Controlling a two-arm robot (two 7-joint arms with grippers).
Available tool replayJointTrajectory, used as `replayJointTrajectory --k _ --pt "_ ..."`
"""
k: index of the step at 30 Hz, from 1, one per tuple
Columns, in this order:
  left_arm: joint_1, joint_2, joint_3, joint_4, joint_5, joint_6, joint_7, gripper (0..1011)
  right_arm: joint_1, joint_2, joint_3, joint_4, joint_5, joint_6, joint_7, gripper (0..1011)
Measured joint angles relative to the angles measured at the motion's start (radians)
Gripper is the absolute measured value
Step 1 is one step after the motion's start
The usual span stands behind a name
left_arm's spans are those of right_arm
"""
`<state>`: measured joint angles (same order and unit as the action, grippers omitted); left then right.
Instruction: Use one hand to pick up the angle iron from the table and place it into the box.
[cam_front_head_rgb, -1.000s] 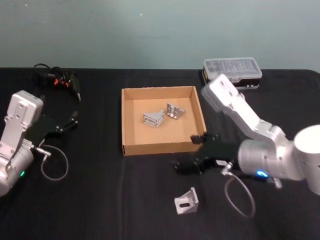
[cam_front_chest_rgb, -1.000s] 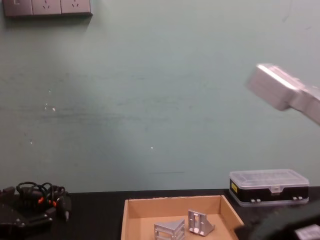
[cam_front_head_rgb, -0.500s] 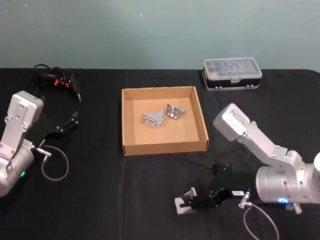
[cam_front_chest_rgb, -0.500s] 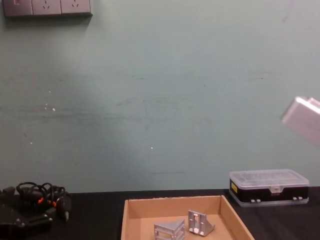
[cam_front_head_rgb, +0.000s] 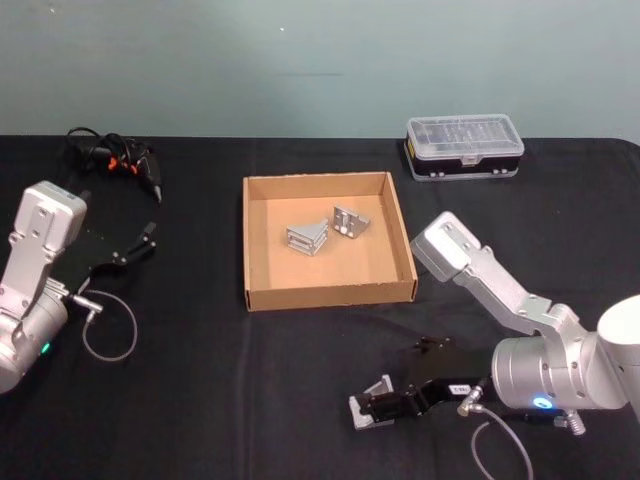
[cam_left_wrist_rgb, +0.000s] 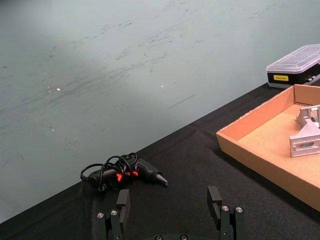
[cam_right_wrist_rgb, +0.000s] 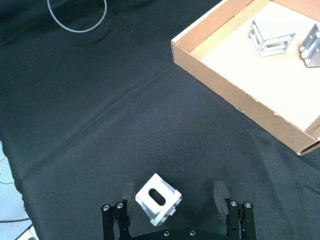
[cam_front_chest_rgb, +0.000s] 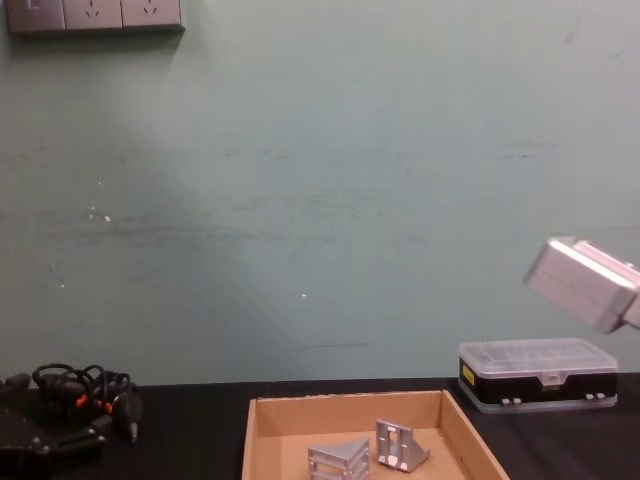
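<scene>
In the head view my right gripper (cam_front_head_rgb: 381, 407) sits low over the near part of the table (cam_front_head_rgb: 200, 400). Its jaws are around the loose angle iron (cam_front_head_rgb: 360, 412), which lies on the table near of the box (cam_front_head_rgb: 330, 294), towards that box's right corner. My left gripper (cam_front_head_rgb: 141, 243) is parked far to the left.

In the left wrist view the left gripper (cam_left_wrist_rgb: 169, 202) is spread and holds nothing, and it faces a corded tool (cam_left_wrist_rgb: 127, 172).

The right wrist view matters most. My fingers (cam_right_wrist_rgb: 127, 192) are spread, not yet clenched, with the iron (cam_right_wrist_rgb: 157, 198) between them. It lies closer to one finger and is turned askew to both. I should shift sideways to centre it and turn the wrist until the pads face flat sides. Otherwise I expect it to spin or squirt out as I close.

In the chest view the box wall (cam_front_chest_rgb: 345, 402) is low, so a modest lift should clear it. Two brackets (cam_front_chest_rgb: 338, 462) already lie inside, so I would aim for bare floor beside them.
</scene>
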<state>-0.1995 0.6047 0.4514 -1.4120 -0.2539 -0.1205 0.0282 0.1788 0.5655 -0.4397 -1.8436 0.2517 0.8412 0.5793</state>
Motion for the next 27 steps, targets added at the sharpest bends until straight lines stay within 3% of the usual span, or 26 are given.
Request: replayJointTrajectory --k 13,27 --pt "0.000 0.000 0.000 0.000 0.000 0.000 0.000 1011 0.022 -0.023 -0.037 -0.002 0.009 0.087 -0.059 1004" --pt "0.000 0.000 0.000 0.000 0.000 0.000 0.000 1011 0.029 -0.026 -0.046 0.000 0.009 0.108 -0.079 1004"
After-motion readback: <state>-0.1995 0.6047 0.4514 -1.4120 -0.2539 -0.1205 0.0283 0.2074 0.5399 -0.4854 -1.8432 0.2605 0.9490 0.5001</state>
